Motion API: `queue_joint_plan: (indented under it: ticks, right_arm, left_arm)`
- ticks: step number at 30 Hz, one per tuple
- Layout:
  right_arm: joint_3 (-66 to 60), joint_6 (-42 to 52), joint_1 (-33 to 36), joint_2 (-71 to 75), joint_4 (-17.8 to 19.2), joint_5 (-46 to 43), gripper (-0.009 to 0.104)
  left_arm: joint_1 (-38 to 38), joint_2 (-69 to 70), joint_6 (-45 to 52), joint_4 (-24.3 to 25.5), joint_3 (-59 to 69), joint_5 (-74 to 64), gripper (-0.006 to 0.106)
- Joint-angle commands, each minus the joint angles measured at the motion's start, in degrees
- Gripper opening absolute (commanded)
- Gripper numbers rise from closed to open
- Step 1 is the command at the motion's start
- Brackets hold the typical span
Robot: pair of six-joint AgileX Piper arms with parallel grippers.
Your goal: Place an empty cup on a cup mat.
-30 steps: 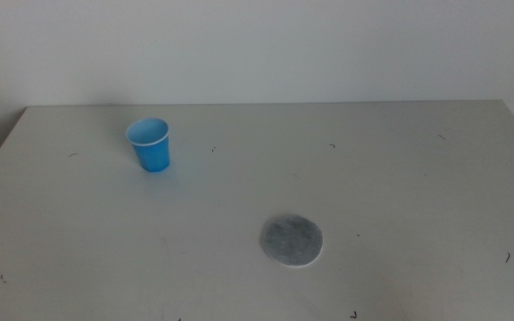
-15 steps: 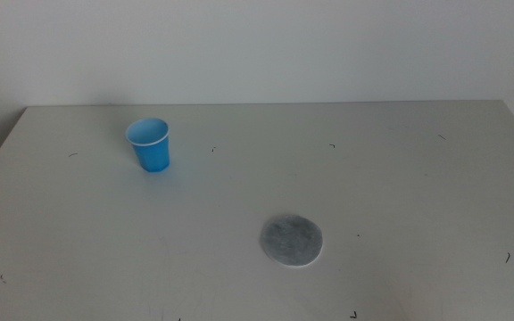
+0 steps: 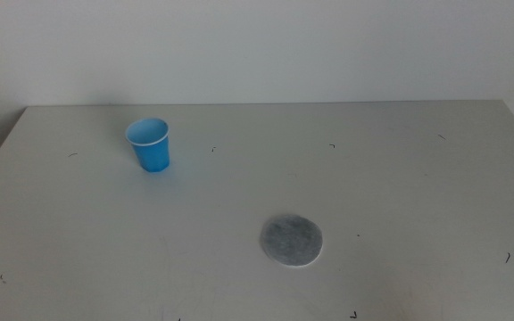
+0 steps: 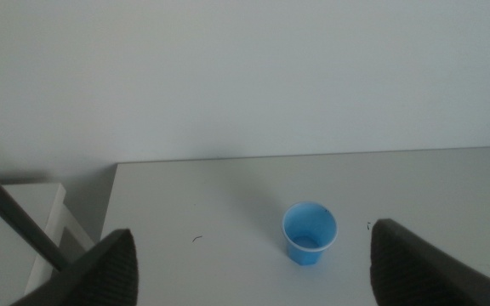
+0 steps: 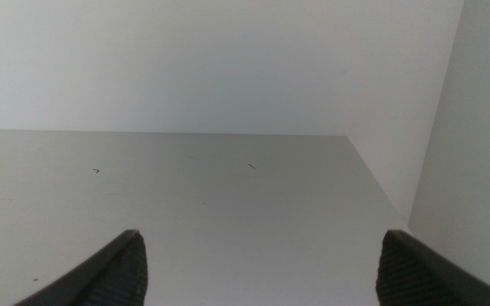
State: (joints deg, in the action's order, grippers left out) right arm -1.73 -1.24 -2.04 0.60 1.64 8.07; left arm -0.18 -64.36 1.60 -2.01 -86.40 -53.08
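My left gripper [image 4: 249, 285] has lifted clear of the table's near-left edge and now faces the cup [image 4: 309, 233] with jaws wide, still far from the cup mat [image 3: 291, 241].

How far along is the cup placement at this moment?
Nothing is done yet: the small bright blue paper cup stands upright on the table, apart from the flat round grey cup mat. Neither gripper holds anything; the left gripper, open, faces the cup, and the right gripper is open too. Grasping, carrying and placing remain.
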Motion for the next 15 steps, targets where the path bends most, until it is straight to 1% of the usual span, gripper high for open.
queue_joint_plan:
  ticks: [1,7,10,15]
  right_arm:
    - [0.48,0.29,0.03,1.49,0.79,-4.29,0.094]
    - [0.48,0.29,0.03,1.49,0.79,-4.29,0.094]
    - [0.48,0.29,0.03,1.49,0.79,-4.29,0.094]
    - [0.48,0.29,0.03,1.49,0.79,-4.29,0.094]
  left_arm:
    - [-0.47,-4.42,-0.9,-0.96,-7.06,-0.88,0.105]
    - [-0.47,-15.93,-0.9,-2.45,-17.03,-7.77,0.105]
    - [-0.47,-19.68,-1.1,-4.39,-18.61,-8.44,0.105]
    - [-0.47,-24.58,-1.15,-4.75,-18.68,-8.25,0.105]
